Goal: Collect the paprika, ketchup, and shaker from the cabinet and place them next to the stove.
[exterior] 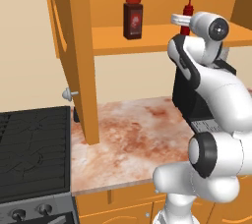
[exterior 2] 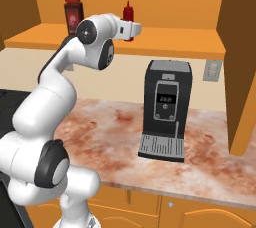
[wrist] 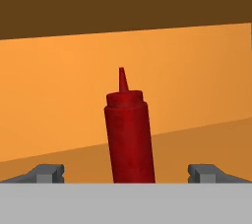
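Fingers [wrist: 126, 173] stood wide apart, clear of the ketchup [wrist: 129, 134], which stood upright straight ahead, centred between them.

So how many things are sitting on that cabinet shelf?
2. The paprika stands toward the shelf's left; the ketchup stands to its right, straight ahead of the open fingers. The arm may hide more.
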You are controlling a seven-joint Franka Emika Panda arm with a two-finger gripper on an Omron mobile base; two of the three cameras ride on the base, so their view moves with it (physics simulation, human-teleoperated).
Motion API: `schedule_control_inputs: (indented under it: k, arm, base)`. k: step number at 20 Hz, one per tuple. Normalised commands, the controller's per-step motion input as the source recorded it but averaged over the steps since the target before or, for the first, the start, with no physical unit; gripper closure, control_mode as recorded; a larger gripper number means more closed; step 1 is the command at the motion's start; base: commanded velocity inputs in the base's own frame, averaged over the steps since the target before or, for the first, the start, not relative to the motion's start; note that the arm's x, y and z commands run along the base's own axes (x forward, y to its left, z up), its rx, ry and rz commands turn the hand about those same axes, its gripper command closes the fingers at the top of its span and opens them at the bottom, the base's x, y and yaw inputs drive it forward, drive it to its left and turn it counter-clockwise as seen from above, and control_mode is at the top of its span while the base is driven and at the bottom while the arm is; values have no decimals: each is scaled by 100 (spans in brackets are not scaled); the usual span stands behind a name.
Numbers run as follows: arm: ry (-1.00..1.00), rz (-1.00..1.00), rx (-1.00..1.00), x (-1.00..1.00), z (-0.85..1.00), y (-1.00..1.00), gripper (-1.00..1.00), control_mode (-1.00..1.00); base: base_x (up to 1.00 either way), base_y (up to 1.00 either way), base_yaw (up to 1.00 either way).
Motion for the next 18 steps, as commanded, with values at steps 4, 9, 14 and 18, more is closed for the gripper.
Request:
schedule_control_inputs:
  k: [4, 9, 14, 18]
  arm:
    - [0, 0, 0, 21, 0, 0, -100, -100]
    - [0, 0, 0, 16, 0, 0, -100, -100]
    - [0, 0, 0, 16, 0, 0, -100, -100]
    - [0, 0, 0, 15, 0, -6, -100, -100]
  base:
    - [0, 0, 0]
    - [0, 0, 0]
    - [0, 0, 0]
    - [0, 0, 0]
